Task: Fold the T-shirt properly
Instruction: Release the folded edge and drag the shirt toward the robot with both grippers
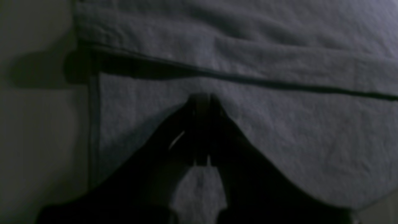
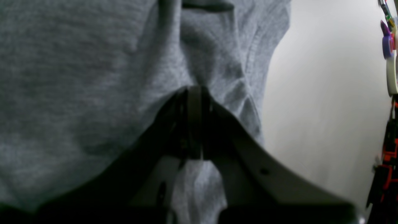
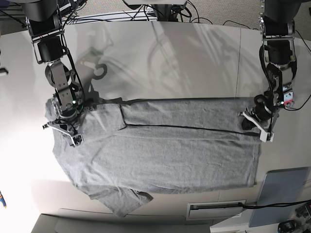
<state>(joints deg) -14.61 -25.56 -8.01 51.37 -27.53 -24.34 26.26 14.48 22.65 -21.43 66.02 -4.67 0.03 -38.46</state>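
The heather-grey T-shirt point(image 3: 170, 155) lies spread sideways across the white table point(image 3: 160, 63), plain side up. Its far long edge is folded over toward the front, leaving a dark fold line across the body. My left gripper point(image 3: 253, 120) sits at the shirt's right end in the base view. In the left wrist view the left gripper point(image 1: 202, 97) is shut with grey cloth point(image 1: 279, 140) pinched at its tips, just below the folded layer's edge. My right gripper point(image 3: 63, 128) is at the shirt's left end. Up close, the right gripper point(image 2: 194, 90) is shut on bunched cloth point(image 2: 77, 77) with wrinkles radiating from it.
A short sleeve point(image 3: 126, 199) sticks out toward the table's front edge. A grey-blue panel point(image 3: 284, 194) lies at the front right, next to a white slotted strip point(image 3: 216, 209). Cables point(image 3: 165, 12) run along the back. Coloured clutter point(image 2: 388, 46) borders the right wrist view.
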